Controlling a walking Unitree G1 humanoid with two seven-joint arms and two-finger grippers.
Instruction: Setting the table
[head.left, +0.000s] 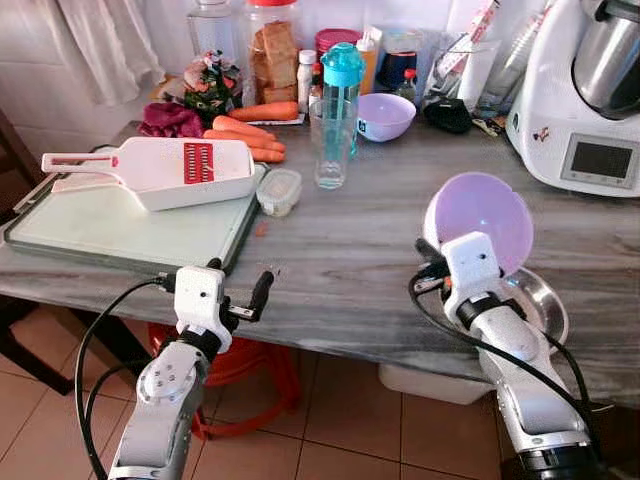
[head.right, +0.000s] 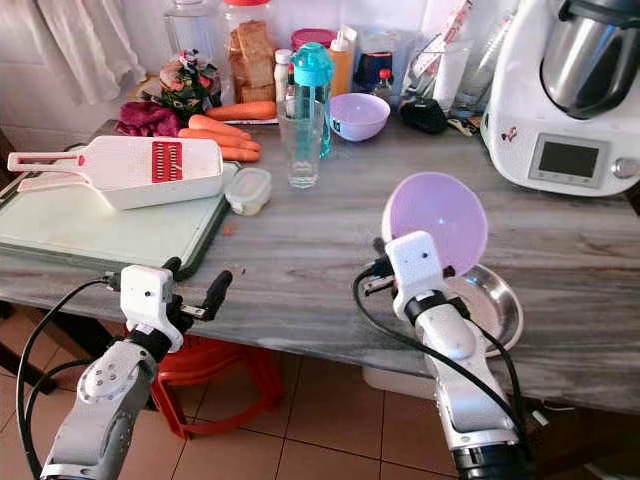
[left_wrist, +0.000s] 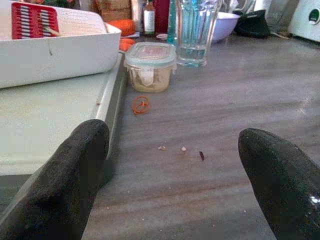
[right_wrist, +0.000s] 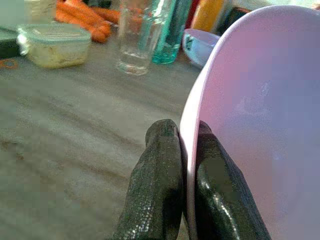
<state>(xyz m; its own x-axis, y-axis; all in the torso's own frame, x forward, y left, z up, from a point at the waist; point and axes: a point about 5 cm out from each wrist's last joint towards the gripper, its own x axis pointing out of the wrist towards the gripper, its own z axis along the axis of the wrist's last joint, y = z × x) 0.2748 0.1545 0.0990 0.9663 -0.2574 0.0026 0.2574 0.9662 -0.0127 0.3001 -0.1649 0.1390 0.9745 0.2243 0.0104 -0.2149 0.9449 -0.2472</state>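
Right gripper (right_wrist: 186, 165) pinches the rim of a lilac bowl (head.left: 480, 218), held tilted on edge above the grey marble counter (head.left: 350, 260).

Its two black fingers (right_wrist: 155, 190) clamp the bowl's rim from either side, and the bowl stands just over one steel dish (head.left: 545, 300) at the counter's near edge. The left gripper (head.left: 240, 290) hovers at the counter's front edge with its two fingers spread wide, holding nothing, beside the green cutting board (head.left: 110, 230). On that board lies one white slicer (head.left: 165, 170) with a red blade panel. Further back: one small lidded container (head.left: 279, 191), one clear glass (head.left: 331, 150), one teal-capped bottle (head.left: 342, 80), a second lilac bowl (head.left: 385, 115), several carrots (head.left: 250, 135), and one white kitchen machine (head.left: 585, 100) at the right.
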